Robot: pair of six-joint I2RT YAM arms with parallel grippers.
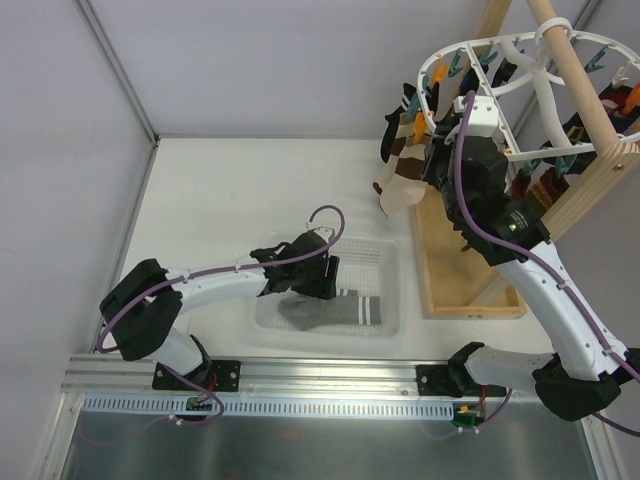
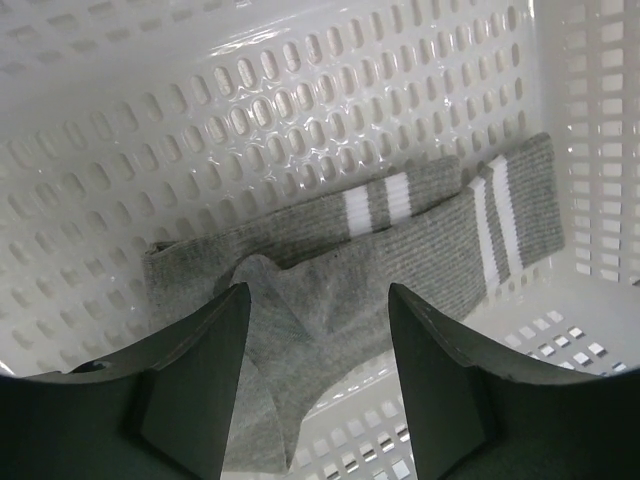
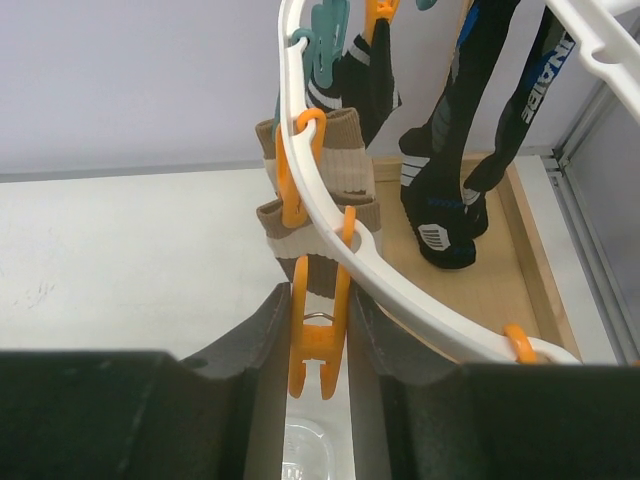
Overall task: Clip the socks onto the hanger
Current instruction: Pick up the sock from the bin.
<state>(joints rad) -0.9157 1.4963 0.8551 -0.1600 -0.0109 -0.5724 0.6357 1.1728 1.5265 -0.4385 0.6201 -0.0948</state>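
Left pincer (image 2: 318,300) gapes over grey socks (image 2: 420,240), two white stripes each.

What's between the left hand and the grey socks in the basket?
Nothing visible. The left hand hangs open over the grey socks, lying uncovered in the white basket. The right hand grips an orange clip.

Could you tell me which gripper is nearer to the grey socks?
Left. The left gripper hangs open just above the grey socks in the basket; the right gripper is at the hanger, clamping an orange clip.
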